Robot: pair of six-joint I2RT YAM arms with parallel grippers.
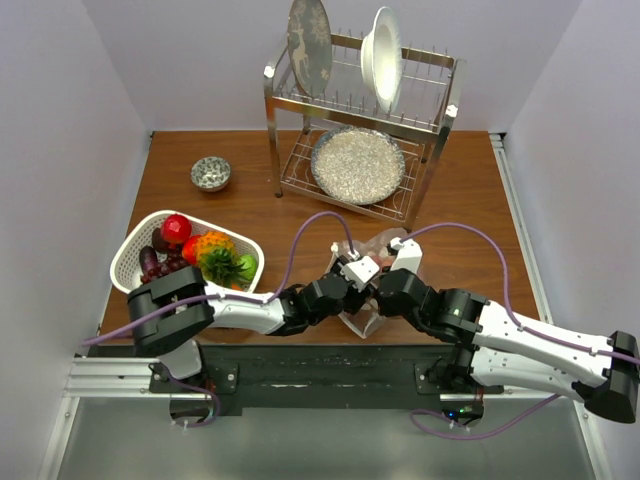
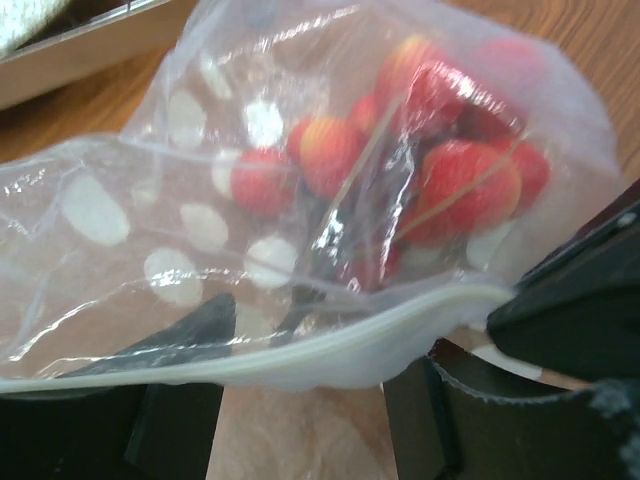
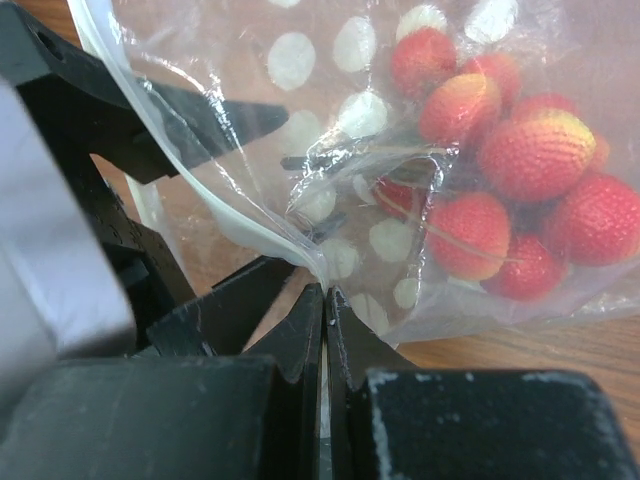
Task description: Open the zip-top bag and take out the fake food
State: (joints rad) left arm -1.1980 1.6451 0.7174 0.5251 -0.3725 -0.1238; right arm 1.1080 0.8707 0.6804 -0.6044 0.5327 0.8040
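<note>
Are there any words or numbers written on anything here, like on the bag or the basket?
None: no word, label, brand, number or sign can be read in any view.
The zip-top bag has only plain white dots on it, no letters.
The white basket, the dish rack and the speckled plate show no print either.

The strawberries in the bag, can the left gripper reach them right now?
Probably not yet: the left gripper is open at the bag's zip edge, but plastic covers the strawberries.
</note>
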